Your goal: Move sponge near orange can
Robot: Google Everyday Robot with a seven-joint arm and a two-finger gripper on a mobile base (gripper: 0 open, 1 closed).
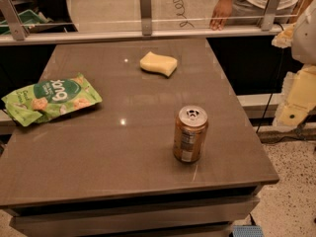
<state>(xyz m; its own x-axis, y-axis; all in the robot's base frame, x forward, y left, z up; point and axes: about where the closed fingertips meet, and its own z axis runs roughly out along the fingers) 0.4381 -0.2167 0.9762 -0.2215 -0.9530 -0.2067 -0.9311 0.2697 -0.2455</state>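
Long axis of sponge (158,63) left-right, beyond orange can (190,134); gripper (295,102) far right, grip unclear.

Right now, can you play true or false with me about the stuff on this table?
1. The sponge touches the orange can. False: they sit apart, the sponge farther back.
2. The orange can stands upright. True.
3. The gripper holds the sponge. False: it hangs beyond the right edge of the table, away from the sponge.
4. A green snack bag lies flat near the table's left edge. True.
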